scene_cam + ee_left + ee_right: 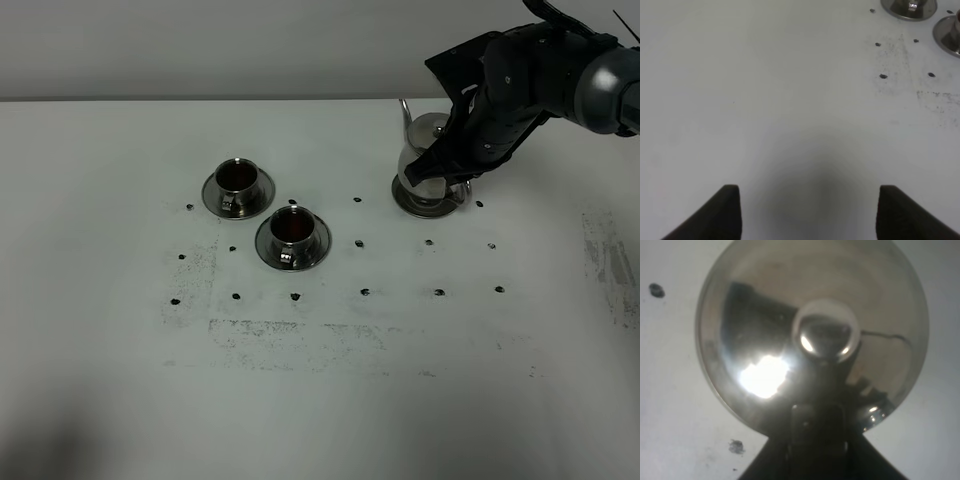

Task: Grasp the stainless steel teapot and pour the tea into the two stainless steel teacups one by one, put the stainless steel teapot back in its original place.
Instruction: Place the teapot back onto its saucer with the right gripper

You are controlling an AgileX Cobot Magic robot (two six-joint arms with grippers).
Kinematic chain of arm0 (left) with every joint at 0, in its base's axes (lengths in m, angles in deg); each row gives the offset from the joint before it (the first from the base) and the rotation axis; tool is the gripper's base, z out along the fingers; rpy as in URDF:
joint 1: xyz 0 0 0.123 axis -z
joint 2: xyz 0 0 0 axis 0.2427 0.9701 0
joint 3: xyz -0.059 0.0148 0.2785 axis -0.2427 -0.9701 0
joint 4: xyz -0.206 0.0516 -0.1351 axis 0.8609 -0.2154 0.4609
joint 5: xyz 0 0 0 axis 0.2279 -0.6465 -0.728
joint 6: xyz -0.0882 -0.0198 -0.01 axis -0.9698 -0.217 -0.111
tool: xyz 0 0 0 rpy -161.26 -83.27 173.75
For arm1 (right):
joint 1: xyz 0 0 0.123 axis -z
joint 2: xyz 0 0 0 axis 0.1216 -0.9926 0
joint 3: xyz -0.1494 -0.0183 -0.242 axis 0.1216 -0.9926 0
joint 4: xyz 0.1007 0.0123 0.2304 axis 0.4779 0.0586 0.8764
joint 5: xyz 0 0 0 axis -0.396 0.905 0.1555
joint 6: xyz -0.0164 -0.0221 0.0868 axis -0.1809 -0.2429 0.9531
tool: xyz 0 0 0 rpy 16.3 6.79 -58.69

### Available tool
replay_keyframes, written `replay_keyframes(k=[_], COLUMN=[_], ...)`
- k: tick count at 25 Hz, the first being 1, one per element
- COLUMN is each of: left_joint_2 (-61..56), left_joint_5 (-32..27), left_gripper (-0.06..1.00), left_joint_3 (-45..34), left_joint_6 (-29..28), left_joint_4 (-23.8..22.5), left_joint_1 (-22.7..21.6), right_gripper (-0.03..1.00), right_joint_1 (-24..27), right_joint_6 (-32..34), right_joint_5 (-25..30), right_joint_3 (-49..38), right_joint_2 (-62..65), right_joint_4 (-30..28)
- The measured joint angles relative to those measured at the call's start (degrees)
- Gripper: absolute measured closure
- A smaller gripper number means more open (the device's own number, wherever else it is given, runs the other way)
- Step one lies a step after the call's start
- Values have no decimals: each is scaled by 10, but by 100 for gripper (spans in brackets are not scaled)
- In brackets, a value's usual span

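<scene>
A white table [320, 400] is seen from above: the stainless steel teapot [425, 150] stands at the far right on its steel disc [430, 203], held at the handle by the closed right gripper [445, 165], which sits on the pot's right side with the spout pointing far-left. The two stainless steel teacups [238, 175], both showing dark tea [293, 221], lie close together to the left, so release seems to remain. The right wrist view shows the lid knob [826, 335] from directly above, while the left gripper [810, 210], seen only in its wrist view, is spread wide over bare table.
</scene>
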Motion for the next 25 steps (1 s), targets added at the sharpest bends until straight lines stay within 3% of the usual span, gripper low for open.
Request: replay_keyframes(k=[25], left_joint_2=[0], left_joint_5=[0], left_gripper=[39], left_joint_3=[0], left_joint_6=[0], left_joint_4=[0], left_joint_1=[0], right_gripper=[77], right_joint_1=[0], right_joint_6=[0], right_joint_5=[-5], right_joint_3=[0], right_joint_2=[-20], right_joint_4=[-1])
